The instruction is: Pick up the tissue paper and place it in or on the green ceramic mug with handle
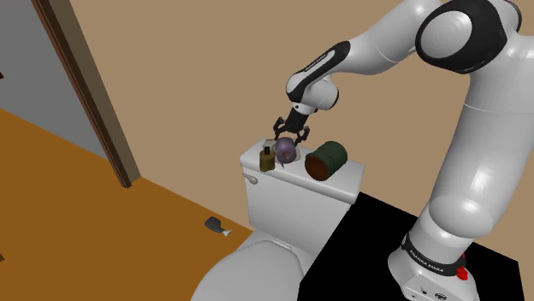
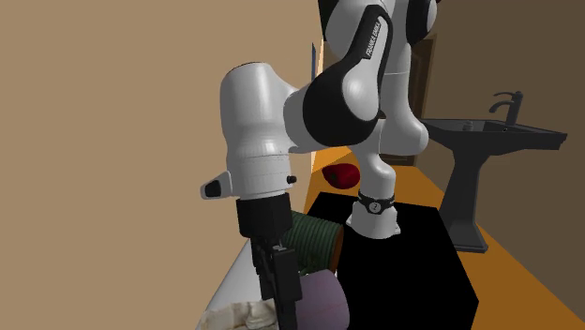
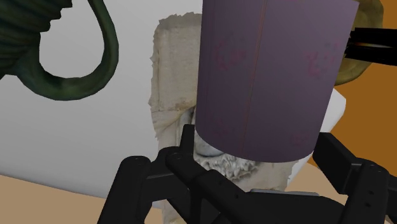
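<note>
In the middle of the shoulder view the white arm (image 1: 445, 111) reaches down over the flat lid of a white toilet tank (image 1: 291, 201), and its black two-finger hand (image 1: 290, 137) hangs just above a squat purple cylinder (image 1: 284, 152). The fingers stand apart, one on each side of the cylinder; whether they touch it cannot be told. In the wrist view the crumpled cream tissue paper (image 3: 173, 76) lies flat on the lid, partly covered by the purple cylinder, with its ragged edge showing on the mug's side. In the second exterior view it shows at the bottom edge, left of the hand. The dark green mug with a looped handle (image 1: 326, 160) lies on its side just right of the cylinder in the shoulder view. A small olive bottle (image 1: 267, 158) stands just left of the cylinder. These three things in a row take up most of the lid, leaving a narrow bare strip along its front edge and a short bare stretch at each end. In the wrist view bare white lid shows between the mug's handle and the tissue's edge. A tan wall (image 1: 214, 68) rises close behind the tank. At the shoulder view's lower right a black area (image 1: 368, 248) borders the tank. At its lower left lies an open orange floor (image 1: 68, 188) with one small grey object (image 1: 216, 226), and a brown door frame (image 1: 86, 85) stands at the upper left.
</note>
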`<state>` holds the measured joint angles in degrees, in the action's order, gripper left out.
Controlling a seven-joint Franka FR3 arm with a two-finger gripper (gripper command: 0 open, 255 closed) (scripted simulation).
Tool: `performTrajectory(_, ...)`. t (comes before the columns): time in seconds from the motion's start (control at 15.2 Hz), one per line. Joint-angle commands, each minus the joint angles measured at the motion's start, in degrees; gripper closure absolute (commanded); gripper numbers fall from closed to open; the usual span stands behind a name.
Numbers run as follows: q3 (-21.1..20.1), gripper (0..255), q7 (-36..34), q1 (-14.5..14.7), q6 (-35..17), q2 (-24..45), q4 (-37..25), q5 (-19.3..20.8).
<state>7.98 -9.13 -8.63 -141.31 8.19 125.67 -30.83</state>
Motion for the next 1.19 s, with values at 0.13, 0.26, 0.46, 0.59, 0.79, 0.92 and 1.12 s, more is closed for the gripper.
performTrajectory(0.13,0.0,255,0.0,0.0,0.0,0.0,0.0,0.0)
performTrajectory(0.26,0.0,255,0.0,0.0,0.0,0.0,0.0,0.0)
performTrajectory(0.46,0.1,255,-0.5,0.1,0.6,-0.5,-0.2,0.5)
performTrajectory(0.59,0.3,255,-1.5,0.1,1.8,-1.4,-0.5,1.4)
performTrajectory(0.79,0.5,255,-2.9,0.1,3.6,-2.8,-1.2,2.8)
performTrajectory(0.92,0.7,255,-3.8,0.1,4.8,-3.7,-1.7,3.6)
performTrajectory(1.12,0.8,255,-5.1,0.1,6.7,-5.0,-2.5,4.8)
